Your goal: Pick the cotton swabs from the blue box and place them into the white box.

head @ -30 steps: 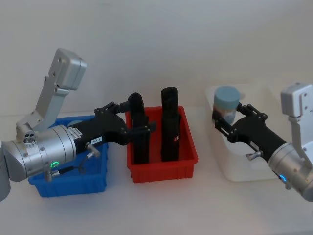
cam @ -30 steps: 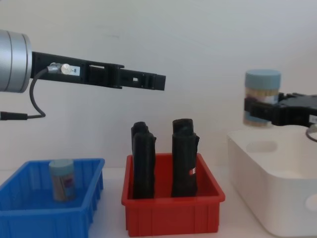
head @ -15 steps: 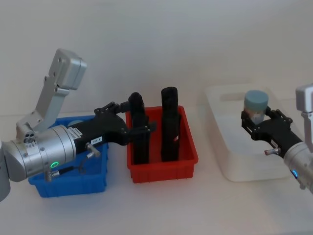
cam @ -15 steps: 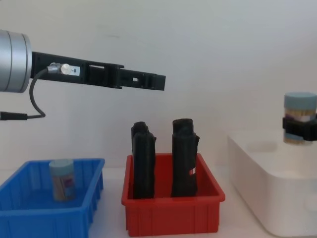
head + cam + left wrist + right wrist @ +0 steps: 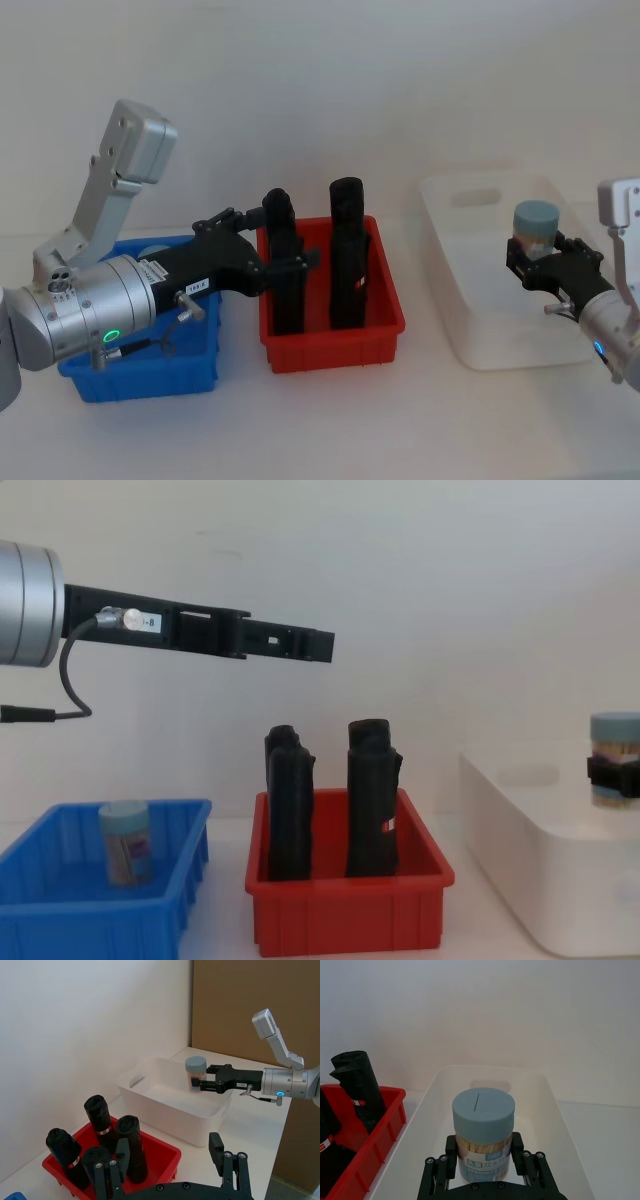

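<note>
One tub of cotton swabs (image 5: 483, 1132), probably light and slick-walled, is pinched mid-body by my right fingers (image 5: 517, 1149) over the white box (image 5: 480, 330); left fingers (image 5: 216, 1146) hang spread.

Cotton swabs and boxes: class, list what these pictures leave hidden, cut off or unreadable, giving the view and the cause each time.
- Head view: the left arm covers most of the blue box; what lies in it is hidden.
- Chest view: the right edge cuts off the white box, and its wall hides the inside.
- Right wrist view: the right gripper covers the foot of the held tub and part of its label.
</note>
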Motion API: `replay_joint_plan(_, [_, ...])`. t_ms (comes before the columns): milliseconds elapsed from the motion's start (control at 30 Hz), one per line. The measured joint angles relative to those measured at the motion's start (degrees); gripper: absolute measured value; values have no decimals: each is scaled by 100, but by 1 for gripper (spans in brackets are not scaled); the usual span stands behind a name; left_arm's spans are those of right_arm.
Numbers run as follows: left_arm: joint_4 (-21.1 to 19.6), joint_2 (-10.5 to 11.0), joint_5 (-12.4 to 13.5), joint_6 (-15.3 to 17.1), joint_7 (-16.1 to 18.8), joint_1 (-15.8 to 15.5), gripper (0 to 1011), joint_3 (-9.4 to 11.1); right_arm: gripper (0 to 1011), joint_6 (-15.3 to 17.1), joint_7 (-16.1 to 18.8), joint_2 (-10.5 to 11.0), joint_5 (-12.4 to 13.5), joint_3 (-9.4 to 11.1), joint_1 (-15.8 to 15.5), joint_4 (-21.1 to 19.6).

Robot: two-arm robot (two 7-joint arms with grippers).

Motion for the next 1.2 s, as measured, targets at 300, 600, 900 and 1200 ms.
replay_joint_plan(300, [0, 0, 0, 0, 0, 0, 1004, 0, 657, 7, 4, -100, -43, -14, 201, 380])
replay_joint_plan(600, [0, 0, 0, 0, 0, 0, 1004, 0, 927, -7, 31, -154, -76, -20, 301, 578])
replay_joint_plan(900, [0, 0, 0, 0, 0, 0, 1004, 0, 1001, -158, 46, -171, -104, -15, 319, 632])
replay_joint_plan(1200, [0, 0, 0, 0, 0, 0, 1004, 0, 1001, -547, -11, -147, -156, 11, 212, 462])
